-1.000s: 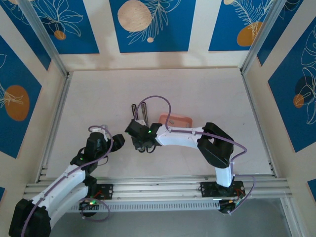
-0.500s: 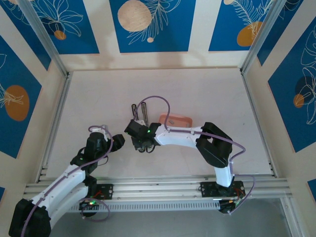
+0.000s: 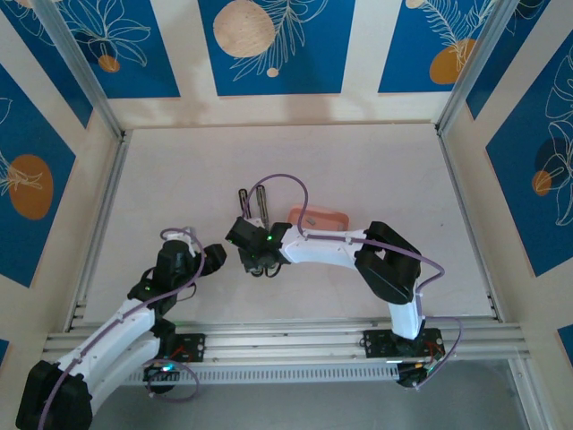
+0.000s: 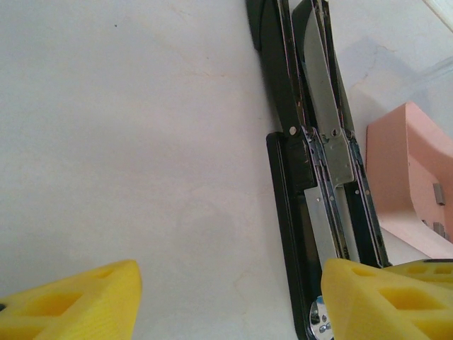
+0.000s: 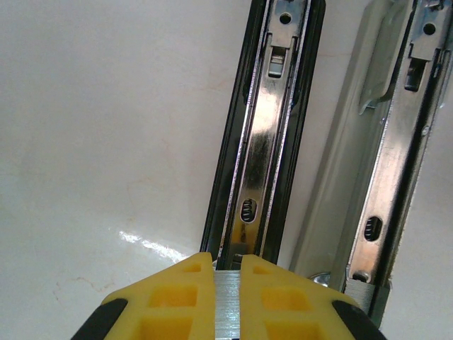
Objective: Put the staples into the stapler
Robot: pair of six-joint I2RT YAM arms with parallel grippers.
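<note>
**Staple strip poised at the stapler's open channel**

Your right gripper (image 5: 226, 263) is clenched on a short strip of staples (image 5: 226, 301), pinched between its yellow fingers (image 5: 180, 297) at the near end of one stapler (image 4: 325, 149). Two staplers lie opened flat, side by side, a little left of the middle of the bench (image 3: 376, 161). The left gripper (image 4: 230, 276) hangs released beside it, fingers apart and holding nothing, so nothing braces the stapler. Spare staples (image 4: 437, 193) sit in the pink tray (image 4: 403, 163) just right of the staplers.

The likely trouble starts if the strip meets the metal channel (image 5: 263, 163) skewed, because it may ride up on a rail and jam or snap. A push along the channel could slide the unbraced stapler toward the bench's far edge. So thin a pinch could also let the strip twist free.

Most of the strip is buried between the fingers, so its length and tilt are unclear. You cannot tell whether it touches the channel yet. The stapler's near end is cut off beneath the fingers, and the tray runs out of frame.
</note>
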